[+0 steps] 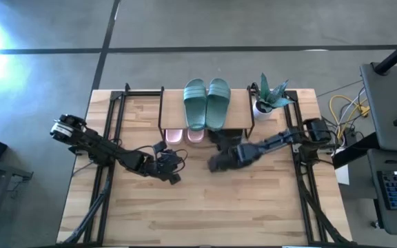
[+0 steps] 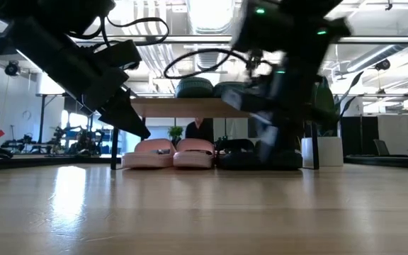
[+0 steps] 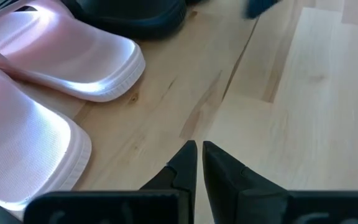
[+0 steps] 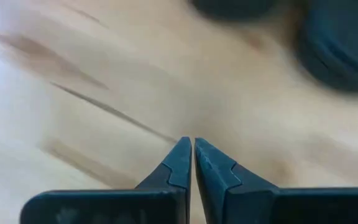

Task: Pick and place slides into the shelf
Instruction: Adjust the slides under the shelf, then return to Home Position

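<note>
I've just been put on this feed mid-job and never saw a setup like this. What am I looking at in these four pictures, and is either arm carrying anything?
It is a two-armed robot at a wooden table. One picture looks straight down, one looks level across the tabletop, and two sit on the wrists, looking past each arm's own fingers.

On the small shelf, the green sandals lie on top; the pink sandals and black sandals sit underneath.

The left hand is shut and empty, near the pink pair. The right hand is also shut and empty, over bare wood by the black pair. Nothing is being carried.
</note>
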`<state>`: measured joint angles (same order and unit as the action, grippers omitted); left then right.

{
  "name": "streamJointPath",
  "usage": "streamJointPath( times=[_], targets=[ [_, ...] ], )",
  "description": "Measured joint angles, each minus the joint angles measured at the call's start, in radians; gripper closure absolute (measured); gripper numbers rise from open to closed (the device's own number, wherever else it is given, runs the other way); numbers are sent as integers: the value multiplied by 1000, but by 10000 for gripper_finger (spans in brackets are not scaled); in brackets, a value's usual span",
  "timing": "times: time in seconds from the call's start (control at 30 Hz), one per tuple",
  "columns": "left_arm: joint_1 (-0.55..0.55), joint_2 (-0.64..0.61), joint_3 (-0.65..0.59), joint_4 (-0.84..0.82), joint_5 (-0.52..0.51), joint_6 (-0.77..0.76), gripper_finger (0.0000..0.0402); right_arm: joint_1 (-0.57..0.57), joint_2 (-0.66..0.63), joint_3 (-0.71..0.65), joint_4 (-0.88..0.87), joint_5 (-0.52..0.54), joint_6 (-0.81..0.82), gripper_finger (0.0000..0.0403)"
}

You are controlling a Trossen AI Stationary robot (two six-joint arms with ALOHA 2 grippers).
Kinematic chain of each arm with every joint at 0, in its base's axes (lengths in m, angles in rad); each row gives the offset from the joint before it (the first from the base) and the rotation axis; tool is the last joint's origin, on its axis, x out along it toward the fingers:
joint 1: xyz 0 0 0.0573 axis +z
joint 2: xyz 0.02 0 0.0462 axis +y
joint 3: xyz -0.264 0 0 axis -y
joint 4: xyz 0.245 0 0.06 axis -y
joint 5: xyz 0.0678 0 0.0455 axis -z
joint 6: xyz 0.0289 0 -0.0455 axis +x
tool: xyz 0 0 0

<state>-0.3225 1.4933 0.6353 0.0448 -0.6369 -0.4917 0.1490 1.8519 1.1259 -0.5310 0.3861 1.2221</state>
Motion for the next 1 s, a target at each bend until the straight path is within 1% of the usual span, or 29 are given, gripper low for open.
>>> streamJointPath(
  times=[0.13,0.23,0.33,0.57,0.67,0.73,0.87,0.97,1.0],
  targets=[
    [0,0,0,0,0,0,389,57,0,-12,-183,78,241,390],
    [0,0,0,1,0,1,389,66,0,-42,-228,134,337,390],
    [0,0,0,2,0,1,389,50,0,-59,-218,147,330,390],
    [0,0,0,0,0,1,389,-44,0,-75,-214,192,217,390],
    [0,0,0,0,0,1,389,-71,0,-74,-213,178,168,390],
    [0,0,0,0,0,1,389,-73,-6,-72,-212,150,142,390],
    [0,0,2,7,0,0,389,-20,-31,-72,-212,89,157,390],
    [0,0,1,35,4,-1,389,65,-67,-72,-202,44,188,390],
    [0,0,1,51,5,-1,389,98,-87,-72,-175,20,187,390]
  ],
)
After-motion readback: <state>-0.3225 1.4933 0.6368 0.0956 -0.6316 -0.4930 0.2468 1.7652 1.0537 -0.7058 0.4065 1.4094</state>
